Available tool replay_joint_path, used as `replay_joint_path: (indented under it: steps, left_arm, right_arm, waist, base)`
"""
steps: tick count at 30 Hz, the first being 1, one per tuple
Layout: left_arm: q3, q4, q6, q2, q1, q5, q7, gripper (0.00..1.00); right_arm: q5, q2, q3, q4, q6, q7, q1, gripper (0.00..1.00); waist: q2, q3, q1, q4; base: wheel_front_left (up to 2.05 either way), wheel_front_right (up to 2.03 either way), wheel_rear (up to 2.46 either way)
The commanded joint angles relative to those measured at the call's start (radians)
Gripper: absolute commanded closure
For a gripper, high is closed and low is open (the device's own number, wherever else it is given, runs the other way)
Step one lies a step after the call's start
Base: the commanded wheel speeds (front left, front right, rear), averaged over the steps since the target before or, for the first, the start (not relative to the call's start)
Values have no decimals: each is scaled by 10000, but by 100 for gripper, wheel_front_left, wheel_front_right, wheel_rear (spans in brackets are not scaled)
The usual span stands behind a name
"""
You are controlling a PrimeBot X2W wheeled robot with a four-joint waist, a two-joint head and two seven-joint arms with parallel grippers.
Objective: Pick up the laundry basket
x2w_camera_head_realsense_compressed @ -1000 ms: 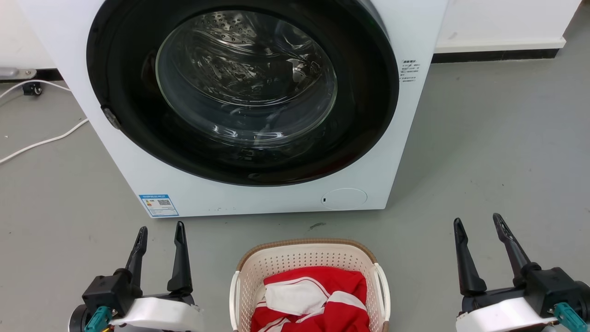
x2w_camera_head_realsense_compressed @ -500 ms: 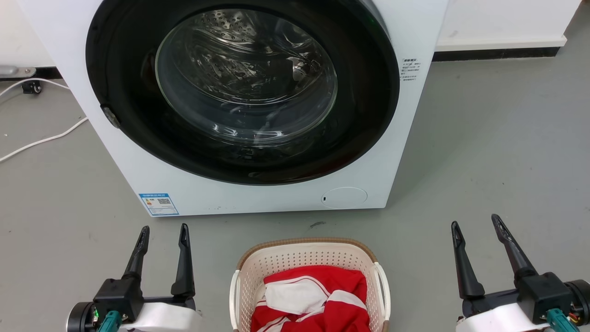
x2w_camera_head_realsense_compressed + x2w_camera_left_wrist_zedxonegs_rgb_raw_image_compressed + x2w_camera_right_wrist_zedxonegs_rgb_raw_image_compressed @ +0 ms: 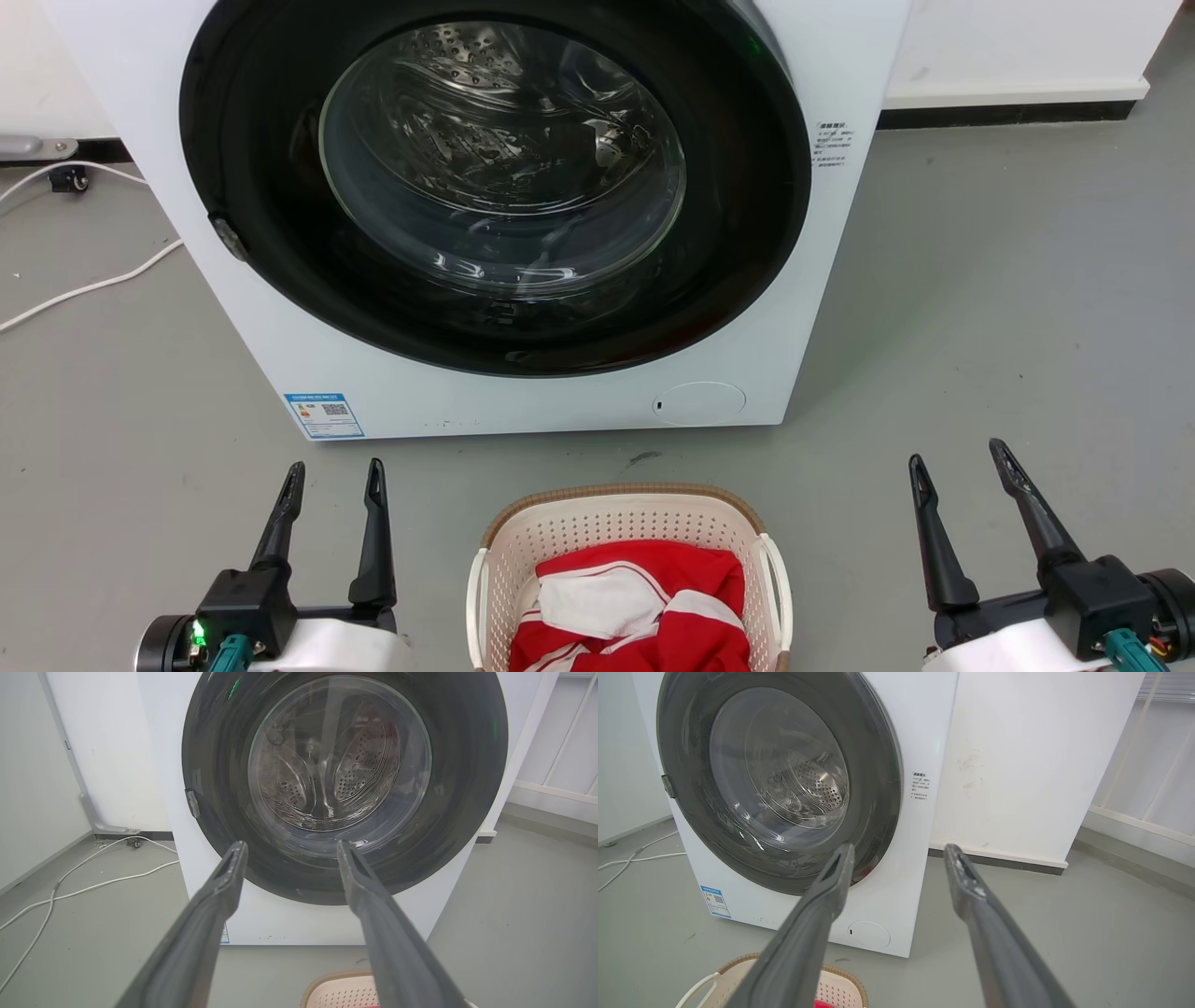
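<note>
Laundry basket (image 3: 624, 489) is sitting on the grey floor (image 3: 980, 327), bottom middle of the head view, just in front of the washing machine (image 3: 523, 406) with a small strip of floor between them. There's red and white clothing (image 3: 653, 607) piled inside it. The left gripper (image 3: 336, 466) hangs off to its left and the right gripper (image 3: 956, 454) further off to its right. Both have fingers spread apart and neither touches the basket. A white cable (image 3: 84, 285) runs along the floor at the far left.

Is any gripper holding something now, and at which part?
Nothing is held. The left gripper and right gripper are both open, apart from the laundry basket.
</note>
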Motion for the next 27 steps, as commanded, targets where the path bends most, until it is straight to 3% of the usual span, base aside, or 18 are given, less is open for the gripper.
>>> replay_joint_path:
  steps: [1,19,27]
  left_arm:
    - [20,21,28,27,94,18,-28,0]
    - [58,217,88,27,60,-156,-28,0]
    - [77,1264,-105,24,-861,-134,-26,0]
  right_arm:
    - [62,-44,-4,41,-3,-23,113,0]
    - [141,-44,53,54,-3,-23,37,0]
    - [-61,-39,308,1183,-3,-21,-813,0]
  waist:
    - [-1,-2,0,6]
    - [-1,91,0,-40]
    - [-1,755,0,-107]
  base:
    - [0,0,0]
    - [0,0,0]
    - [0,0,0]
